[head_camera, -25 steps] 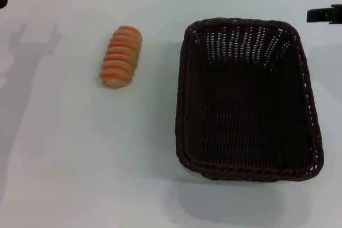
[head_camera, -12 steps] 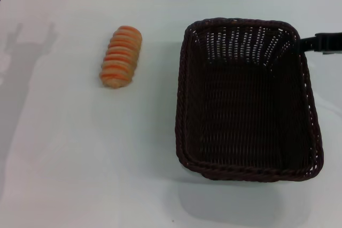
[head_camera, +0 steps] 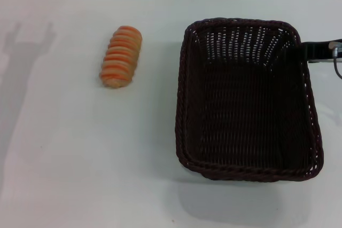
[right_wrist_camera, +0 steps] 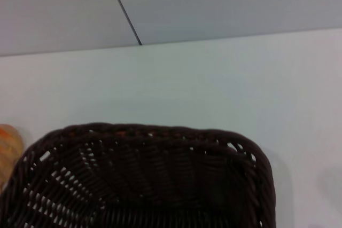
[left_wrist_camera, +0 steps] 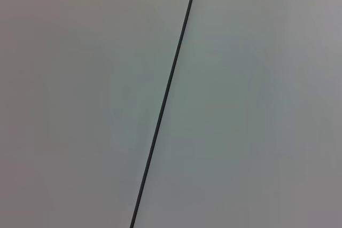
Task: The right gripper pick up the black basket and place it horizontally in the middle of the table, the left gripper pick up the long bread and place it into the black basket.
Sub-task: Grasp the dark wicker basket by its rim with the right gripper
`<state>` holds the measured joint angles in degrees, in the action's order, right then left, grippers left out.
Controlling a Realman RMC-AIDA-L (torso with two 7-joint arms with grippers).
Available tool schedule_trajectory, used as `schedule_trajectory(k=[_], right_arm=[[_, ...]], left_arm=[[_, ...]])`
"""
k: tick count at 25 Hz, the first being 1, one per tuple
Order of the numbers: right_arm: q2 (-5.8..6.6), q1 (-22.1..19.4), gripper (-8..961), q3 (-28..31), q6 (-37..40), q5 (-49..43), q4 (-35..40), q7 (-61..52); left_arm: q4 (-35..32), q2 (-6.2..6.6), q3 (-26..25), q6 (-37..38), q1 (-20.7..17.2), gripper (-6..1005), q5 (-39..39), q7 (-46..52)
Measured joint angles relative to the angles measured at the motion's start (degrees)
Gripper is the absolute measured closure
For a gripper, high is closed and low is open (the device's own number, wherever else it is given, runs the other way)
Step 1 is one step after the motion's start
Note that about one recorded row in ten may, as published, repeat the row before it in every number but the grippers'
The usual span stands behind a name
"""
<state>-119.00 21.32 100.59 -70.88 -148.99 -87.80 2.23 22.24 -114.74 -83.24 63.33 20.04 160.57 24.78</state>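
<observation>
Head view: the right gripper (head_camera: 315,50), fingers unreadable, reaches the black basket (head_camera: 247,100)'s far right corner; a shallow rim grip could slip.

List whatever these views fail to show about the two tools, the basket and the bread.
- Right tool: head view shows only a dark tip at the black basket's far right rim; the frame edge cuts the rest, so open or shut is unclear.
- Left tool: in no view; only its shadow falls on the table, and its wrist view shows bare wall.
- Long bread: right wrist view catches a blurred sliver at the edge.
- Basket's near half: cut off in the right wrist view.
</observation>
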Motion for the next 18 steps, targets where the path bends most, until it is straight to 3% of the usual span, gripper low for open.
schedule_trajectory(k=[18], right_arm=[[0.13,3.2,414,-1.4,1.5,0.0,5.3,0.5]], left_arm=[[0.1,0.04,-0.1,1.9,-0.1,138,0.0,0.0]])
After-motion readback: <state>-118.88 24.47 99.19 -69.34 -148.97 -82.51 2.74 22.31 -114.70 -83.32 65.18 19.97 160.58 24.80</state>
